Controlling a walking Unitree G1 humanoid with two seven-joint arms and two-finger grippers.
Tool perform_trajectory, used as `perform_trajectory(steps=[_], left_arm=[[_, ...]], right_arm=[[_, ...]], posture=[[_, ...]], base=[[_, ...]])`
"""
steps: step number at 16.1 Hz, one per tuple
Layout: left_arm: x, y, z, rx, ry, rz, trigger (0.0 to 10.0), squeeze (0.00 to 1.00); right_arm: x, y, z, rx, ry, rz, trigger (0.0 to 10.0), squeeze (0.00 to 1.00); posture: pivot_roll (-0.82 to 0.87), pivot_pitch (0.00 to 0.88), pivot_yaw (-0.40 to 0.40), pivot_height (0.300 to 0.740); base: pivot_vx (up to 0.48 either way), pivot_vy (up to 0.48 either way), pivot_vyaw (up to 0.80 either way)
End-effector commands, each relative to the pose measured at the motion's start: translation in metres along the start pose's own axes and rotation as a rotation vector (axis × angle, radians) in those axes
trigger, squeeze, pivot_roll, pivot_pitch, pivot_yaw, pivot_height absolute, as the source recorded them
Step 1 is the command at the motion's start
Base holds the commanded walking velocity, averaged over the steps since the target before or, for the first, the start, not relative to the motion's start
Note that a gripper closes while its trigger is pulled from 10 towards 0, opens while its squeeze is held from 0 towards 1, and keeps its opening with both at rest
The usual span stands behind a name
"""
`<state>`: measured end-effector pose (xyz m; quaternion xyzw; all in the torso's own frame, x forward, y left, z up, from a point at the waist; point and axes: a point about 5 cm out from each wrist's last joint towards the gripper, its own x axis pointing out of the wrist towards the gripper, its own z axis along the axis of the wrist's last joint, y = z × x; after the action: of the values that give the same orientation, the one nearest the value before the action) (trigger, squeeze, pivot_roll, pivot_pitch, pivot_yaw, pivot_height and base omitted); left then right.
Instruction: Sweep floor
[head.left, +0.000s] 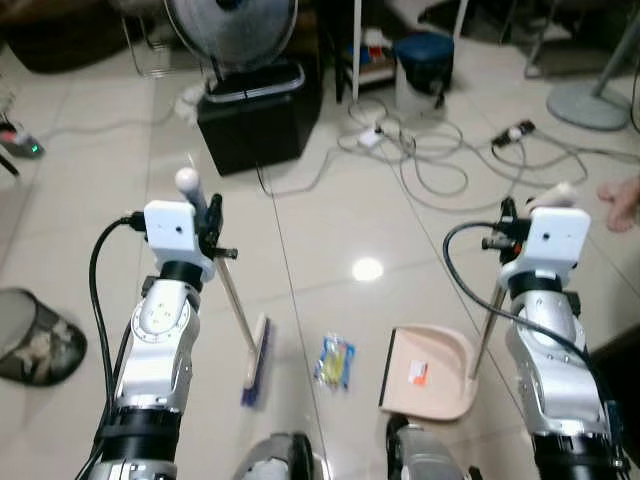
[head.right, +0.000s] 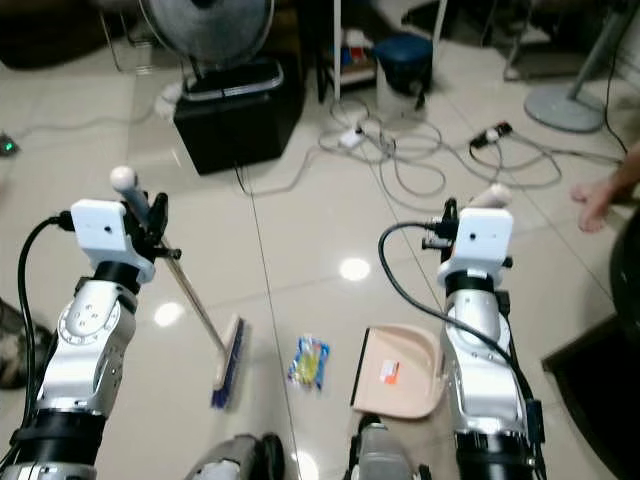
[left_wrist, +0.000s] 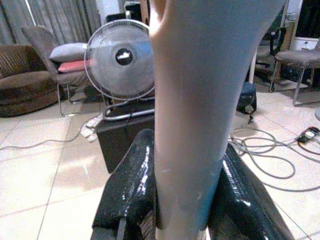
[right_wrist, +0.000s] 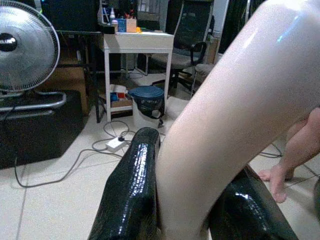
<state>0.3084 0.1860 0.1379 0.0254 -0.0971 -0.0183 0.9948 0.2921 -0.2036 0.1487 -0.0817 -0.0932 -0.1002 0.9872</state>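
My two head eyes look steeply down at the floor (head.left: 330, 210) between my arms. Each wrist camera sits close behind its pincer, facing level across the room toward the fan (left_wrist: 120, 60).

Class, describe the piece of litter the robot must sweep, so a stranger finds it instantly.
Start at the black box under the fan, then come down the tiles. Between the broom and the beige dustpan lies a small wrapper, the only blue-and-yellow thing there.

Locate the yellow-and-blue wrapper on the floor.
In the left eye view, the wrapper lies on the tiled floor ahead of the robot, between the broom head on its left and the dustpan on its right.
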Motion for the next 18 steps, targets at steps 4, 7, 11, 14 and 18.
perform_trajectory(steps=[4, 7, 11, 14, 18], left_arm=[[0.000, 0.002, 0.005, 0.011, -0.049, 0.015, 10.0, 0.00], [0.004, -0.002, 0.006, 0.012, -0.060, 0.006, 10.0, 0.00], [0.011, -0.010, 0.007, -0.006, -0.074, -0.012, 10.0, 0.00], [0.017, -0.021, 0.007, -0.025, -0.106, -0.039, 10.0, 0.00], [0.024, -0.027, 0.000, -0.020, -0.096, -0.035, 10.0, 0.00]], right_arm=[[0.009, -0.002, 0.003, -0.062, -0.085, 0.051, 10.0, 0.00], [0.018, 0.000, 0.005, -0.082, -0.149, 0.078, 10.0, 0.00], [0.030, 0.000, 0.007, -0.110, -0.205, 0.088, 10.0, 0.00], [0.034, 0.007, 0.006, -0.081, -0.259, 0.105, 10.0, 0.00], [0.035, 0.037, 0.002, -0.050, -0.288, 0.137, 10.0, 0.00]], posture=[[-0.01, 0.283, 0.083, 0.740], [0.00, 0.316, 0.094, 0.740], [0.02, 0.342, 0.101, 0.740], [0.02, 0.356, 0.108, 0.740], [0.03, 0.358, 0.112, 0.740]], base=[[0.000, 0.000, 0.00], [0.000, 0.000, 0.00], [0.000, 0.000, 0.00], [0.000, 0.000, 0.00], [0.000, 0.000, 0.00]])
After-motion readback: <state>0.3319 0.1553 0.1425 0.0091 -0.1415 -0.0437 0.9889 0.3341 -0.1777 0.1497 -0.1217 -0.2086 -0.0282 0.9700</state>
